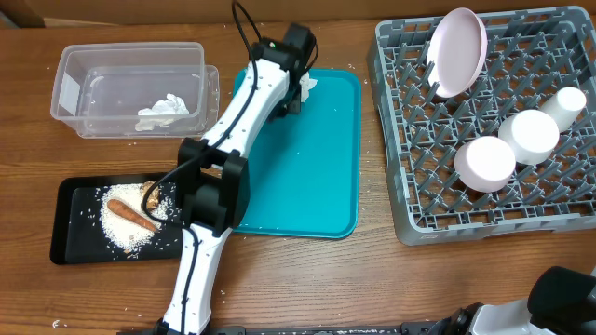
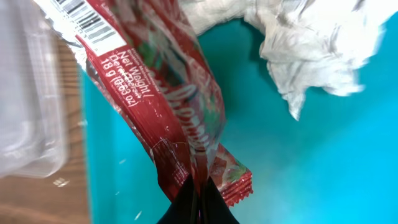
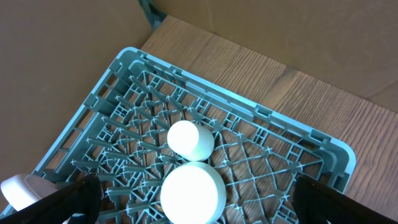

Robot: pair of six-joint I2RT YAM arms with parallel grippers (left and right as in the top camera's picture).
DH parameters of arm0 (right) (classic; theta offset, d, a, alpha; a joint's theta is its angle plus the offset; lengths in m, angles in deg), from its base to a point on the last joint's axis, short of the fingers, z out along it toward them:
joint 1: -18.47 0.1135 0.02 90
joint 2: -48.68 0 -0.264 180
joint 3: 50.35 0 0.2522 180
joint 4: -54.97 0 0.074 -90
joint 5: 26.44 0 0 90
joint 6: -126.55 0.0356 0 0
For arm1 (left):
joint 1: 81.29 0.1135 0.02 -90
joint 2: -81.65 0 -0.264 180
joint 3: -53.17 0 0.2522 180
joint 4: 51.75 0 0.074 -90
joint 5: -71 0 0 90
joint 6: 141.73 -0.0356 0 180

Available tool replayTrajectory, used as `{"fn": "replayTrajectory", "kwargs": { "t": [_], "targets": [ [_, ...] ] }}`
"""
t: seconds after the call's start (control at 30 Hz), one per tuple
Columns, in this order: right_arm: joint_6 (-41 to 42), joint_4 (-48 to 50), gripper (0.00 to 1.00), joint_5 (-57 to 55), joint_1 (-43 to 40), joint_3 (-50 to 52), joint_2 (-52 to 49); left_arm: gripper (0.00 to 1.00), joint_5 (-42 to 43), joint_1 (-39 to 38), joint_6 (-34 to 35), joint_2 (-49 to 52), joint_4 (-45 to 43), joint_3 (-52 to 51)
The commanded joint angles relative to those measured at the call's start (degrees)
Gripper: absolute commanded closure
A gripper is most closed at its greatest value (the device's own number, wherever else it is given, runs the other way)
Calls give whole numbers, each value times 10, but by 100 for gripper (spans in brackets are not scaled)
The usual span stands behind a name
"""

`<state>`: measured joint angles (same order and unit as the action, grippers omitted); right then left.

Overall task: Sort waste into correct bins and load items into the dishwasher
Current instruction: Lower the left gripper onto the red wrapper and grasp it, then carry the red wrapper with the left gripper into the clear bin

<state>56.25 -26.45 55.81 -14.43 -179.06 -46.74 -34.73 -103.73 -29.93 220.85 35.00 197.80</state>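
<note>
Red glossy wrapper (image 2: 168,106), white-edged, printed with a barcode and "Net Weight 18 g", creased along its length. It was located over the far-left corner of the teal tray (image 2: 311,162), one end pinched in the left gripper (image 2: 198,202), which was clamped tight on it. Crumpled white napkin (image 2: 311,43) lay just beside it on the tray. Clear tub (image 2: 25,93) stood near on the bench (image 2: 68,180). Right gripper (image 3: 196,186) was spread wide apart above the grey rack (image 3: 298,143).

White arm links (image 1: 244,112), black joints (image 1: 216,191), looping black cable (image 1: 239,28), black gripper (image 2: 198,205)
</note>
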Motion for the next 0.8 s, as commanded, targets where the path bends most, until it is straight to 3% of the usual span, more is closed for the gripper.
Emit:
{"fn": "replayTrajectory", "kwargs": {
  "t": [0.0,0.23,0.4,0.43,0.47,0.5,0.77],
  "targets": [
    [5,2,0,-1,0,-2,3,96,-24,21,33,-75,17,40],
    [5,2,0,-1,0,-2,3,96,-56,111,89,-117,14,40],
    [5,2,0,-1,0,-2,3,93,10,200,100,-109,13,37],
    [5,2,0,-1,0,-2,3,72,28,214,100,-105,13,36],
    [5,2,0,-1,0,-2,3,23,49,229,100,-101,13,35],
    [5,2,0,-1,0,-2,3,1,66,242,99,-95,13,34],
    [5,2,0,-1,0,-2,3,3,198,271,60,-81,5,34]
  ]
}}
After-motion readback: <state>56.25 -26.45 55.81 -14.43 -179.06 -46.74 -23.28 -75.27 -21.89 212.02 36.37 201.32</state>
